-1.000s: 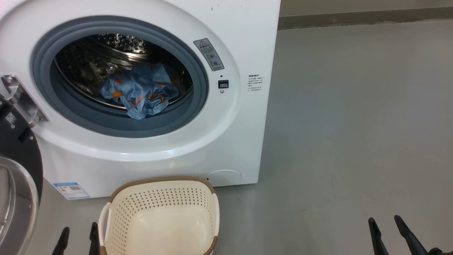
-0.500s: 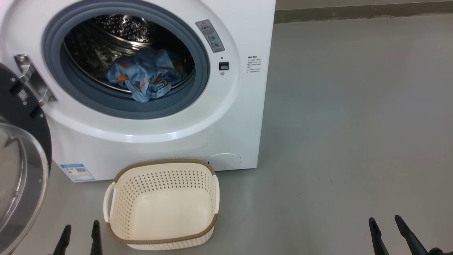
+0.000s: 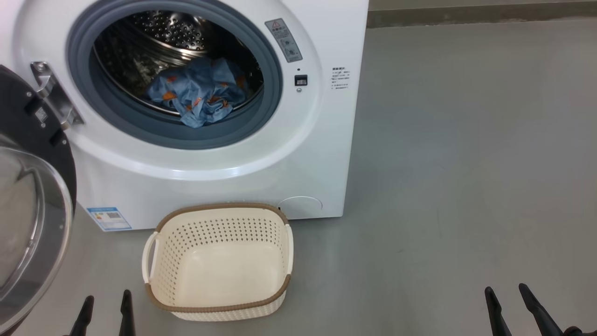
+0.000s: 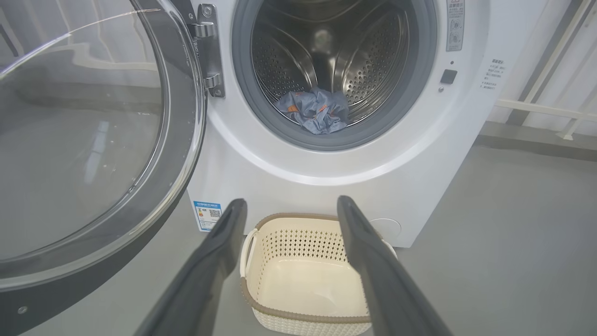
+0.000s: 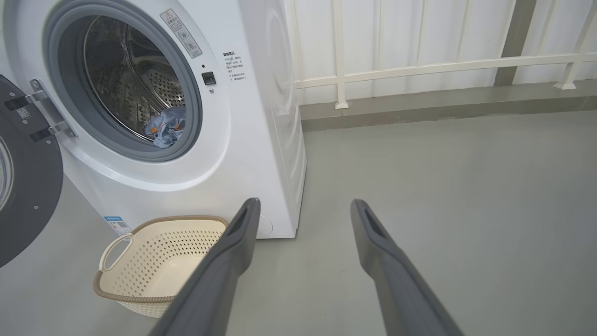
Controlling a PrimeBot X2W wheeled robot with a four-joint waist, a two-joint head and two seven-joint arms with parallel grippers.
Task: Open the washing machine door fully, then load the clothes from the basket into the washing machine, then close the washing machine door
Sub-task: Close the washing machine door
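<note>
The left gripper [image 3: 106, 298] hangs released at 7 o'clock of the head view, its fingers spread and grasping nothing, just beside the basket [image 3: 219, 206]. The right gripper [image 3: 506, 291], likewise spread and holding nothing, sits at 5 o'clock over a wide stretch of grey floor [image 3: 466, 163]. The basket stands on the floor at 6 o'clock of the drum mouth, its far rim near the washing machine [image 3: 210, 186] front. The clothes [image 3: 198, 91] lie inside the drum, one fold drooping onto the gasket [image 3: 261, 116]. The washing machine door [image 3: 28, 205] is swung out at 9 o'clock, its lower rim near the left gripper. The right wrist view adds a white railing [image 5: 419, 65] at 1 o'clock. The left wrist view looks through the door's glass and onto the basket's smooth bottom.
</note>
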